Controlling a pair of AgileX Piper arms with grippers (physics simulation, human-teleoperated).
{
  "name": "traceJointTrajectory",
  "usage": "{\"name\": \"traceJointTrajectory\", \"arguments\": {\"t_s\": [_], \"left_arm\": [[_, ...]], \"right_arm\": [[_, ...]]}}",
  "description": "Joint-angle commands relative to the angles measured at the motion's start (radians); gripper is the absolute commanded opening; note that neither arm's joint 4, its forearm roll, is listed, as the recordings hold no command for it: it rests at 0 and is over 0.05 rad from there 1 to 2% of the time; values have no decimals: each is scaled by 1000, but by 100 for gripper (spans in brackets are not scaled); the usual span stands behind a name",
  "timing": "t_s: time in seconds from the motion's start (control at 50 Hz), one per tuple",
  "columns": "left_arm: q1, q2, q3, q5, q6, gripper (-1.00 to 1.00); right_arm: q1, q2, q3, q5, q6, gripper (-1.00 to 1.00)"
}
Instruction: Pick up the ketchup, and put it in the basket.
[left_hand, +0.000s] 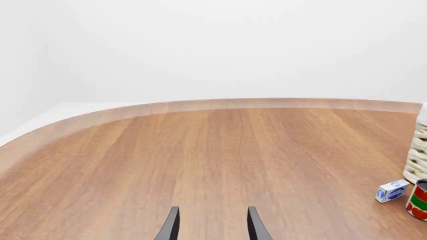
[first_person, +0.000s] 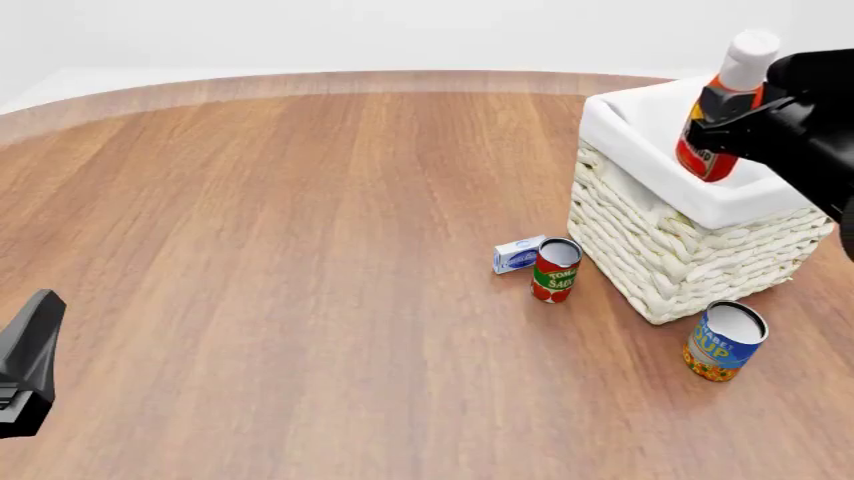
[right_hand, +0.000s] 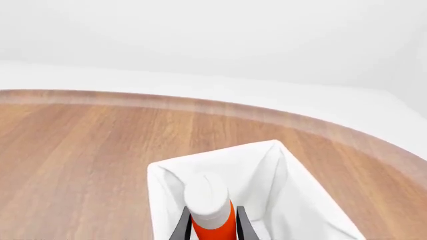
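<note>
Over the basket (first_person: 694, 205), your right claw (first_person: 721, 125) held the ketchup (first_person: 714, 130) by its body, the fingers (right_hand: 183, 227) pinched to either side of the orange-red plastic just under the white cap. From the front camera the bottle leaned a little, cap toward the far right, with its base down at about the level of the cloth liner and inside the rim. Whether the base touched the liner floor could not be told; the right wrist camera showed only the cap and the top of the bottle against the white cloth.

You were in the placing step, with the lift and carry judged done. What the next move called for was a short lowering so the bottle had less room to topple, then letting go and drawing the claw straight up clear of the rim.

Your left claw (left_hand: 212, 225) stood parted and held nothing, low over bare tabletop (first_person: 267, 250), well apart from everything.

Just beside the basket's near left corner stood the tomato can (first_person: 555, 270) and a small blue-and-white box (first_person: 518, 254); the blue can (first_person: 723, 341) sat near its front corner. None of them was in the way.
</note>
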Motion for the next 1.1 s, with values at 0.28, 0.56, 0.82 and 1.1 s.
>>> {"name": "traceJointTrajectory", "arguments": {"t_s": [0.28,0.56,0.82,1.1], "left_arm": [[0,0,0,0,0,100],[0,0,0,0,0,100],[0,0,0,0,0,100],[0,0,0,0,0,100]], "right_arm": [[9,17,-13,2,22,-100],[9,24,-13,2,19,-100],[10,28,-15,4,22,100],[14,29,-18,4,25,100]]}}
